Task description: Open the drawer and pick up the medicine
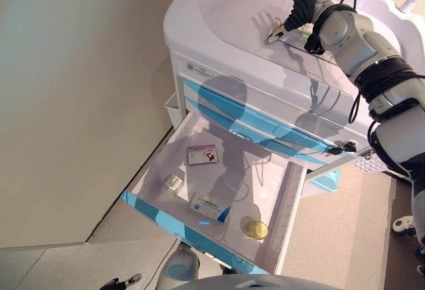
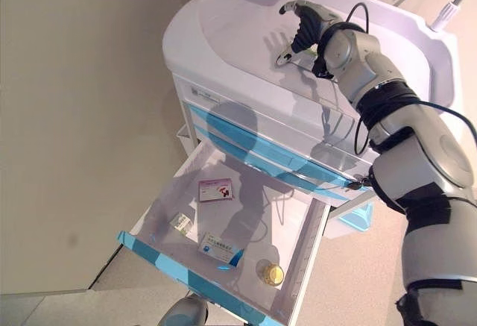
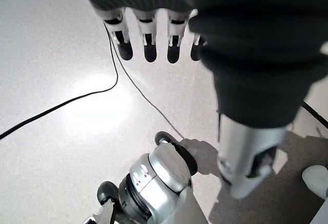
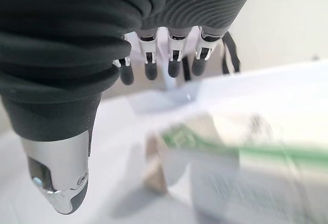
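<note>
Four medicine items lie in the open drawer [image 1: 292, 190]: three boxes [image 1: 202, 154] [image 1: 174, 184] [image 1: 207, 206] and one round bottle [image 1: 257, 229]. A fifth, green-striped box [image 4: 225, 167] lies on the cart top [image 1: 219, 11] beneath the right hand [image 1: 295, 11], fingers relaxed and apart. The left hand [image 3: 154, 39] hangs slack over the floor.

The right arm [image 2: 373, 80] is built of silver-grey rounded shells broken by black bands at the joints, with a thin black cable [image 2: 363, 136] looping along its outside. The right hand [image 1: 299, 11] wears a dark ribbed cover over its back and wrist; past the cover runs a row of silver fingers [image 4: 174, 62] with dark rounded tips, and a stout silver thumb [image 4: 56, 175] stands apart at 7 o'clock. The left hand [image 3: 154, 44] has the same ribbed cover, fingers and thumb.
</note>
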